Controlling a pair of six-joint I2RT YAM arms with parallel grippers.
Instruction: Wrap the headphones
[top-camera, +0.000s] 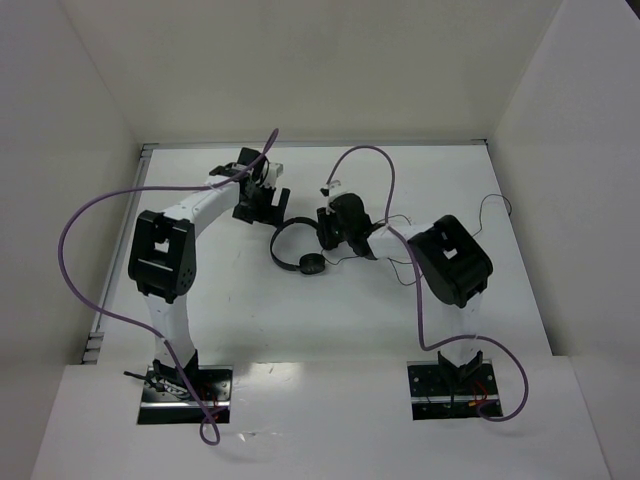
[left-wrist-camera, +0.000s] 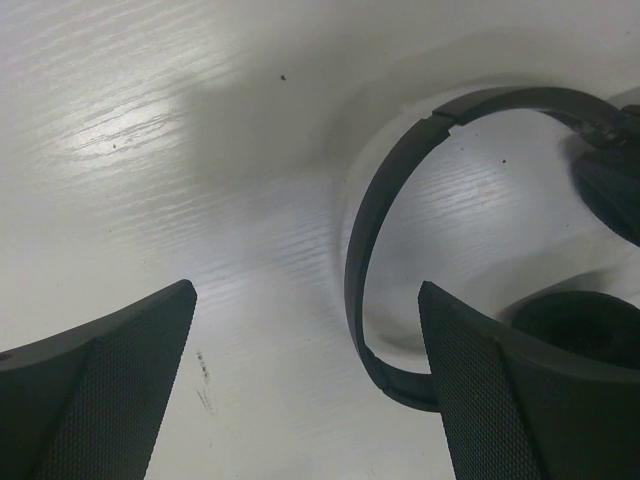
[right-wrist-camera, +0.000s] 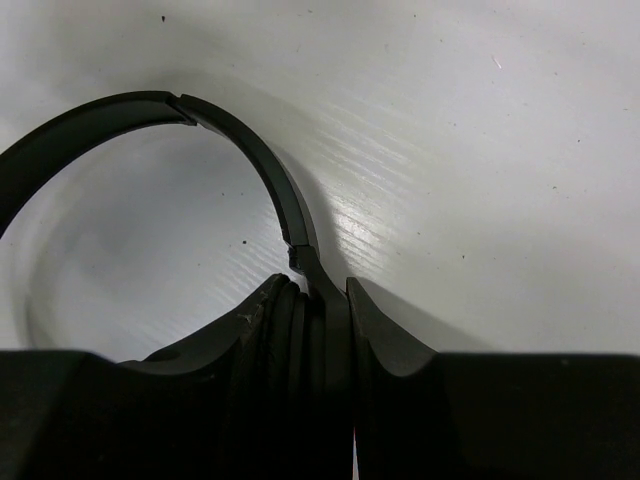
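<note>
The right gripper (right-wrist-camera: 314, 300) is clamped on the headphones (right-wrist-camera: 255, 160). Its two dark fingers (right-wrist-camera: 390, 345) pinch the spot where the thin headband meets one earcup. In the right wrist view that earcup shows only as stacked black ridges wedged between the pads. Most of it is cut off by the bottom edge and lost in shadow, so I cannot tell how deep the grip goes. From there the headband arcs up and to the left over the white table (right-wrist-camera: 480, 130), with a visible seam near its top, and runs out of the picture at the left edge.

The left gripper (left-wrist-camera: 305, 292) has its jaws spread wide and holds nothing. Its textured fingers (left-wrist-camera: 120, 380) frame tabletop and part of the headband, which curves in from behind the right-hand finger. Whether that finger touches the band is hard to judge.

From above, the headphones lie mid-table between the two grippers. The band opens towards the right gripper, and the free earcup (top-camera: 311, 265), round and padded, rests on the table nearer the arm bases. The other earcup is hidden under the right wrist. The thin black cord (top-camera: 497, 197) trails off to the right and loops near the right wall. Parts of it are too fine to follow. Thick purple cables (top-camera: 80, 215) hang over both arms.
</note>
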